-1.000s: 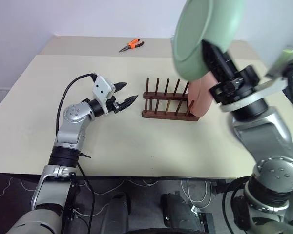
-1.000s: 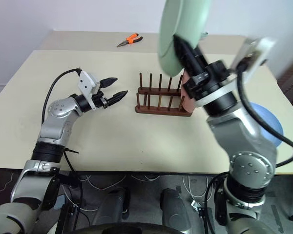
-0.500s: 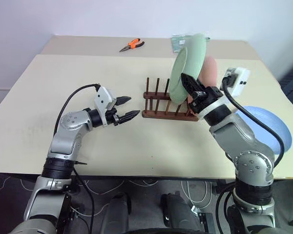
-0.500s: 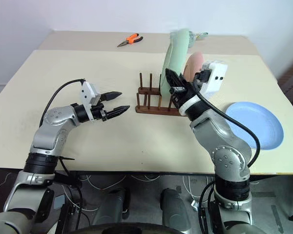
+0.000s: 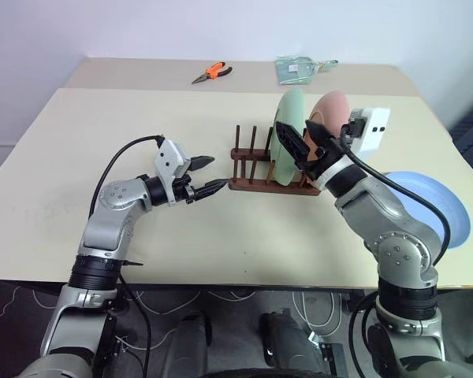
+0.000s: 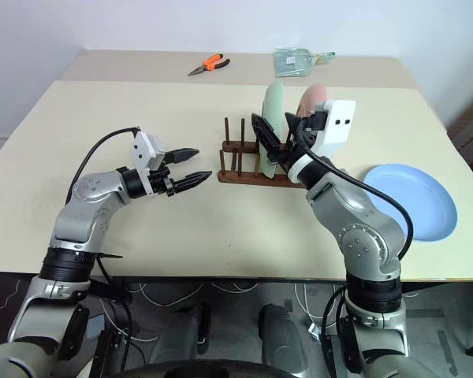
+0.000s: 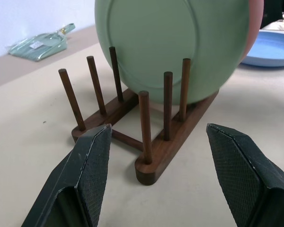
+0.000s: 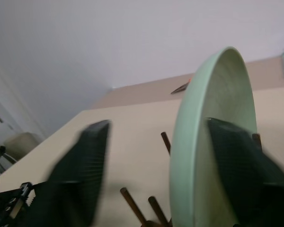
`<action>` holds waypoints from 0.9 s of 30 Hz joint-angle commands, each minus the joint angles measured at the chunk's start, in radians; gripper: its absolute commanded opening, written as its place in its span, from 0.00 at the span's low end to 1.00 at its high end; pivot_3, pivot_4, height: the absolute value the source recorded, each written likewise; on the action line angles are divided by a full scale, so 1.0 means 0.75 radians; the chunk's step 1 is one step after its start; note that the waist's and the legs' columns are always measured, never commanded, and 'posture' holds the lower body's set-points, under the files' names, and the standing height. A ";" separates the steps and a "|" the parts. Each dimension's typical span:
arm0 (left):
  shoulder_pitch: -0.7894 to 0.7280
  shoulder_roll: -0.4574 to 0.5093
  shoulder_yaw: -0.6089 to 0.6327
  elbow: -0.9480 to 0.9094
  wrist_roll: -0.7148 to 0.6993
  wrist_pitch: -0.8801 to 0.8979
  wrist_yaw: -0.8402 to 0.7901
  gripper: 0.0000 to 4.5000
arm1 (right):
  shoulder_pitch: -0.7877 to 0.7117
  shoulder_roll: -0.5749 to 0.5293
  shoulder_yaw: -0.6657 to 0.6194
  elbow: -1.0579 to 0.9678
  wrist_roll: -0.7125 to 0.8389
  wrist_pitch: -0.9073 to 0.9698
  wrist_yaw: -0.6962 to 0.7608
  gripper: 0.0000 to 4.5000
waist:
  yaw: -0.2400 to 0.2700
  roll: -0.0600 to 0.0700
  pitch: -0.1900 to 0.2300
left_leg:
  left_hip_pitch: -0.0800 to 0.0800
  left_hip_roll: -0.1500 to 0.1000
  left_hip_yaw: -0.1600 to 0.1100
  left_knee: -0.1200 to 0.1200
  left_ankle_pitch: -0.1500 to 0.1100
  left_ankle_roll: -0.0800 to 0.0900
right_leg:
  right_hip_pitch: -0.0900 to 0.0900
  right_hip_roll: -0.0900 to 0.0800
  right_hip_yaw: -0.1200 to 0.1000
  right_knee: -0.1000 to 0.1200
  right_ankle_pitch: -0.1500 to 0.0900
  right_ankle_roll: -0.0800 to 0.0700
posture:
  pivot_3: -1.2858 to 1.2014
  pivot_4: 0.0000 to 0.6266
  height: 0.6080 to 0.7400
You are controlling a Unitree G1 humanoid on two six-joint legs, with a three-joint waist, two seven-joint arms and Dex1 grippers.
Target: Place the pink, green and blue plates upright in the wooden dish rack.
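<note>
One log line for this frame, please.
green plate: upright in dish rack | pink plate: racked behind | blue plate: flat on table | right gripper: open around green plate | left gripper: open

The rack (image 7: 146, 137) is dark, smooth wood with thin round pegs. The green plate (image 7: 180, 42), pink plate (image 5: 331, 114) and blue plate (image 6: 414, 201) look matt. The counter (image 5: 102, 150) is a matt cream surface. The left finger pads (image 7: 236, 158) are black and finely textured.
</note>
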 commanded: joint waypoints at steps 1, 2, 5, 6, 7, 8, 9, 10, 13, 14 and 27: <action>0.000 -0.002 -0.005 -0.054 -0.021 -0.008 -0.007 0.73 | -0.061 -0.100 0.007 -0.078 -0.115 -0.037 0.090 0.88 | 0.001 0.000 0.000 | 0.000 0.000 0.000 0.000 0.000 0.000 | 0.000 0.000 0.000 0.000 0.000 0.000 | 0.52 0.24 0.90; -0.001 -0.002 -0.005 -0.053 -0.021 -0.008 -0.008 0.73 | -0.075 -0.143 -0.010 -0.099 -0.127 -0.036 0.120 0.88 | 0.002 0.000 0.000 | 0.000 0.000 0.000 0.000 0.000 0.000 | 0.000 0.000 0.000 0.000 0.000 0.000 | 0.52 0.24 0.90; -0.005 -0.005 -0.008 -0.049 -0.020 -0.010 -0.013 0.73 | -0.091 -0.317 -0.064 -0.167 -0.201 -0.053 0.231 0.88 | 0.004 0.000 0.000 | 0.000 0.000 0.000 0.000 0.000 0.000 | 0.000 0.000 0.000 -0.001 0.000 0.000 | 0.52 0.24 0.90; -0.007 -0.008 -0.010 -0.047 -0.020 -0.010 -0.015 0.73 | -0.083 -0.381 -0.112 -0.187 -0.196 -0.049 0.274 0.88 | 0.005 0.000 0.000 | -0.001 0.000 0.000 0.000 0.000 0.000 | 0.000 -0.001 0.000 -0.001 0.000 0.000 | 0.52 0.24 0.90; -0.011 -0.010 -0.012 -0.046 -0.020 -0.011 -0.017 0.73 | -0.069 -0.439 -0.163 -0.200 -0.193 -0.053 0.310 0.88 | 0.006 0.000 0.001 | -0.001 0.000 0.000 0.000 0.000 0.000 | 0.000 -0.001 0.000 -0.001 0.000 0.000 | 0.52 0.24 0.90; -0.014 -0.013 -0.015 -0.045 -0.019 -0.012 -0.020 0.73 | -0.055 -0.483 -0.225 -0.203 -0.173 -0.045 0.337 0.88 | 0.006 0.000 0.001 | -0.001 0.000 0.000 0.000 0.000 0.000 | 0.000 -0.001 0.000 -0.002 0.000 0.000 | 0.52 0.24 0.90; -0.020 -0.016 -0.019 -0.044 -0.019 -0.014 -0.026 0.73 | -0.033 -0.530 -0.313 -0.190 -0.135 -0.022 0.367 0.88 | 0.007 0.000 0.001 | -0.001 0.000 0.000 0.000 0.000 0.000 | 0.000 -0.001 0.000 -0.002 0.000 0.000 | 0.52 0.24 0.90; -0.025 -0.018 -0.022 -0.042 -0.019 -0.014 -0.031 0.73 | -0.009 -0.570 -0.389 -0.176 -0.109 0.006 0.387 0.88 | 0.007 -0.001 0.000 | -0.001 0.000 0.000 0.000 0.000 0.000 | 0.000 -0.001 0.000 -0.002 0.000 0.000 | 0.52 0.24 0.90; -0.042 -0.027 -0.039 -0.038 -0.025 -0.010 -0.056 0.73 | 0.190 -0.671 -0.581 -0.142 -0.148 0.053 0.458 1.00 | 0.011 -0.001 0.000 | -0.001 0.000 0.000 0.000 0.000 0.000 | 0.001 -0.001 0.000 -0.003 0.000 0.000 | 0.52 0.24 0.90; -0.047 -0.031 -0.047 -0.035 -0.029 -0.008 -0.067 0.73 | 0.282 -0.700 -0.601 -0.141 -0.203 0.054 0.477 1.00 | 0.012 -0.002 0.000 | -0.001 0.000 0.000 0.000 0.000 0.000 | 0.001 -0.001 0.000 -0.003 0.000 0.000 | 0.52 0.24 0.90; -0.093 -0.052 -0.160 -0.150 -0.125 0.142 -0.222 0.73 | 0.828 -0.572 -0.296 0.095 -0.732 -0.081 0.440 0.94 | 0.002 0.000 -0.001 | 0.001 -0.001 0.002 0.001 0.000 0.001 | 0.000 0.000 0.002 -0.002 0.000 -0.001 | 0.52 0.24 0.90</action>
